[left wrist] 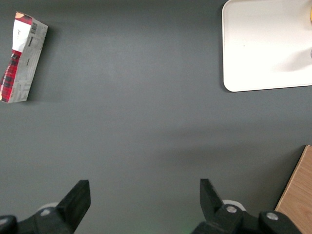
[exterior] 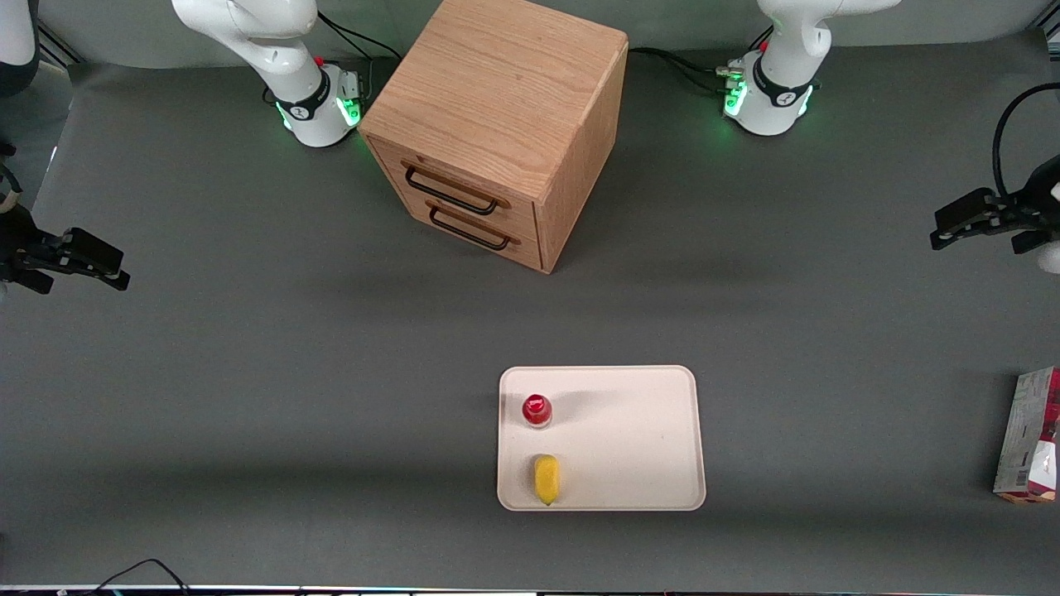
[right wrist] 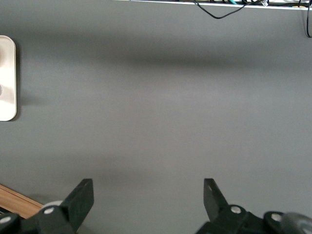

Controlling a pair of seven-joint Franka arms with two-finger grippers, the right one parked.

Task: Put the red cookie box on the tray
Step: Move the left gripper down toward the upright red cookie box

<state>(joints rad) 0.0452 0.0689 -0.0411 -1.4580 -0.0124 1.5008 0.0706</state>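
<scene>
While wrist view shows the hand (left wrist: 141,204) spread, red cookie box (left wrist: 22,58) lies apart.

Soft, even overhead light fills the room, and the grey desk (exterior: 248,348) shows broad, faint bands of shadow. The wooden cabinet (exterior: 497,124) casts a soft shadow toward 3 o'clock in the front view. The tray (left wrist: 265,46) glares nearly white in the left wrist view. The gripper (left wrist: 144,207), its fingers (left wrist: 78,200) spread wide, looks dark and slightly blurred. Green lamps glow at both arm bases (exterior: 766,99).
</scene>
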